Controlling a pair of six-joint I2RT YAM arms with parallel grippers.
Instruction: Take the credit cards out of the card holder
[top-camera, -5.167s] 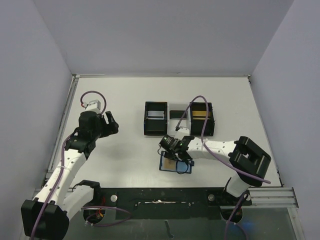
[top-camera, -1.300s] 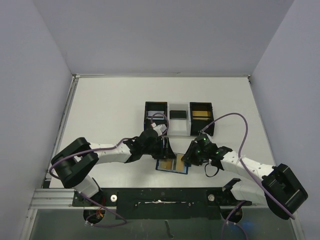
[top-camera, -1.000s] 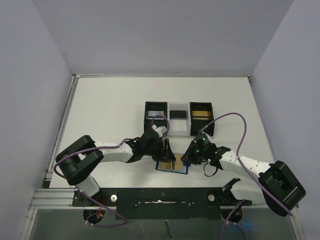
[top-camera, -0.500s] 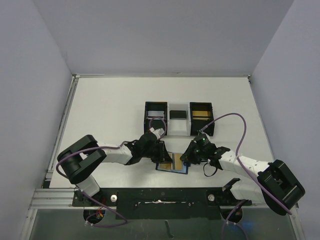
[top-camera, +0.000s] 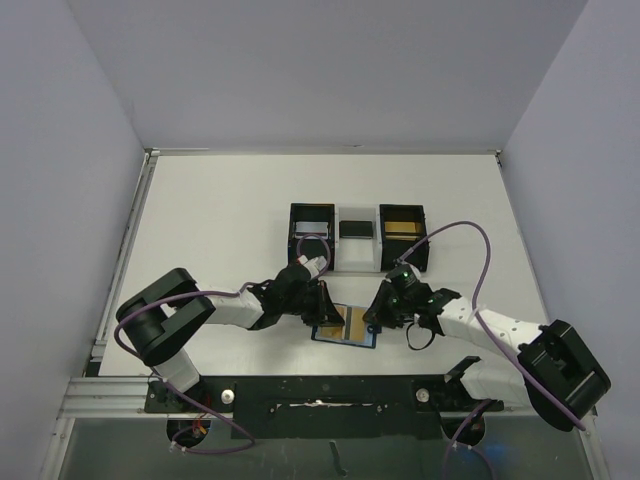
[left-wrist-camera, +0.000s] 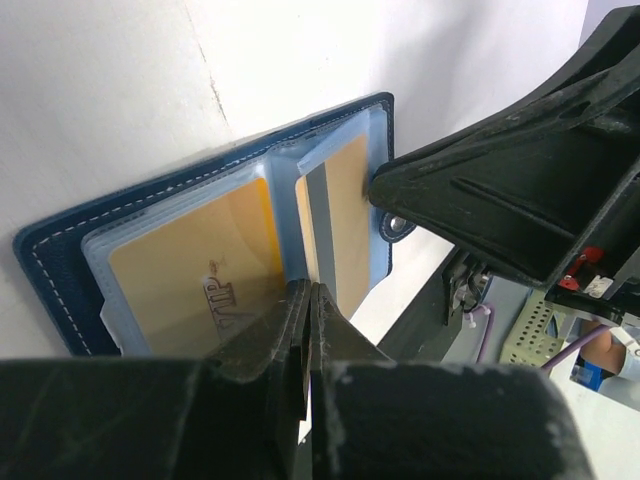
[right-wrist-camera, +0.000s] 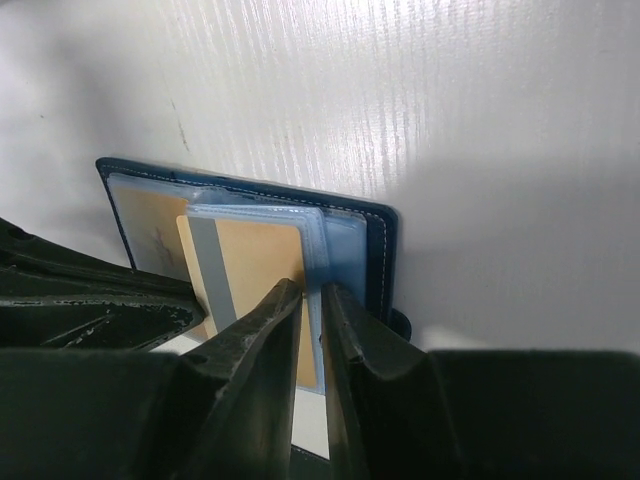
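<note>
The dark blue card holder (top-camera: 324, 336) lies open near the front edge, its clear sleeves holding gold credit cards. In the left wrist view a gold card marked VIP (left-wrist-camera: 190, 265) sits in the left sleeve of the card holder (left-wrist-camera: 55, 250). A gold card with a grey stripe (left-wrist-camera: 345, 215) stands half out of the middle sleeve. My left gripper (left-wrist-camera: 308, 292) is shut on that striped card's edge. My right gripper (right-wrist-camera: 313, 292) pinches the clear sleeve edge of the card holder (right-wrist-camera: 382, 250) beside the striped card (right-wrist-camera: 255, 265). From above, the left gripper (top-camera: 328, 308) and the right gripper (top-camera: 375, 312) flank the wallet.
Behind the wallet stand two black square boxes (top-camera: 312, 250) (top-camera: 402, 250) joined by a white tray (top-camera: 357, 252). A silver card, a dark card and a gold card lie in them. Both arms cross low over the front of the table.
My left gripper has closed from half open to shut on the striped card's edge. The right gripper has kept its pinch on the sleeve, hardly moving.
</note>
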